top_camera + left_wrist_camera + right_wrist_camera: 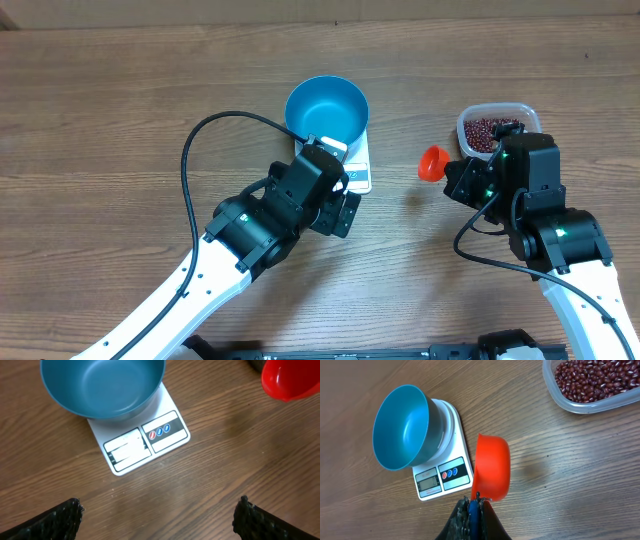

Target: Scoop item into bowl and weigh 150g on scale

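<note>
From my remote seat, L hand was wide open, its two dark fingertips well apart and nothing btwn them but bare table; it hung over the near side of the scale, not touching it. R hand was clamped tight on the thin handle of the red scoop, which was held off the table, tipped on its side, btwn the scale and the tub. The scoop was empty. The bowl sat on the scale, covering its far part and overhanging it, w/ the display window and button panel showing along the scale's near edge; the readout was too small to read. Scale and bowl stood toward the table's far edge, approx mid-width. The beans lay as a maroon heap in the clear tub, which sat near the far edge, toward the table's right side, well apart from the bowl.
</note>
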Robot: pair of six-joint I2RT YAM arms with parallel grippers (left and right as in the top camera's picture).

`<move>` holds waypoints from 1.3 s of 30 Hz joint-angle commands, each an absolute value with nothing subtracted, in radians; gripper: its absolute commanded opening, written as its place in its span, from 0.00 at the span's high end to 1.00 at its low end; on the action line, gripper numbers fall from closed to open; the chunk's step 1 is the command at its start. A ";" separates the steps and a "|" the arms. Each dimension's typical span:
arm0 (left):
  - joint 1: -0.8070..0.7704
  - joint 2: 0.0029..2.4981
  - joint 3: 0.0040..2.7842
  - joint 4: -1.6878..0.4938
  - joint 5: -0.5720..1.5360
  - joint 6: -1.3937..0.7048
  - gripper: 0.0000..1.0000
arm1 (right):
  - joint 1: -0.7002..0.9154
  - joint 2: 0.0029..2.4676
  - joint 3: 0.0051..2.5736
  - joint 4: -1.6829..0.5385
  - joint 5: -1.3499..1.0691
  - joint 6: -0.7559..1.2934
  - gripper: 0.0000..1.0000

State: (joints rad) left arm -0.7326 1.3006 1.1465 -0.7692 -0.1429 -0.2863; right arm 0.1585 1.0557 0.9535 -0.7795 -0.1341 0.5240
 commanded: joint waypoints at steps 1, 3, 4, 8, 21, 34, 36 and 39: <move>-0.722 1.288 1.143 -0.770 -0.115 -0.310 0.01 | 0.155 1.050 0.983 -0.773 -0.135 0.530 0.96; -0.709 1.287 1.143 -0.772 -0.114 -0.311 0.01 | 0.155 1.050 0.983 -0.773 -0.135 0.530 0.96; -0.701 1.287 1.143 -0.773 -0.110 -0.311 0.00 | 0.156 1.050 0.983 -0.773 -0.135 0.530 0.96; -0.667 1.286 1.143 -0.774 -0.068 -0.309 0.00 | 0.155 1.050 0.983 -0.773 -0.134 0.530 0.96; -0.633 1.205 1.139 -0.754 -0.002 -0.239 0.01 | 0.155 1.050 0.983 -0.773 -0.123 0.526 0.96; -0.622 1.193 1.132 -0.752 0.001 -0.244 0.01 | 0.155 1.050 0.983 -0.773 -0.123 0.526 0.96; -0.622 1.193 1.132 -0.752 0.001 -0.244 0.01 | 0.155 1.050 0.983 -0.773 -0.123 0.526 0.96; -0.622 1.196 1.132 -0.752 0.000 -0.243 0.01 | 0.155 1.050 0.983 -0.773 -0.123 0.526 0.96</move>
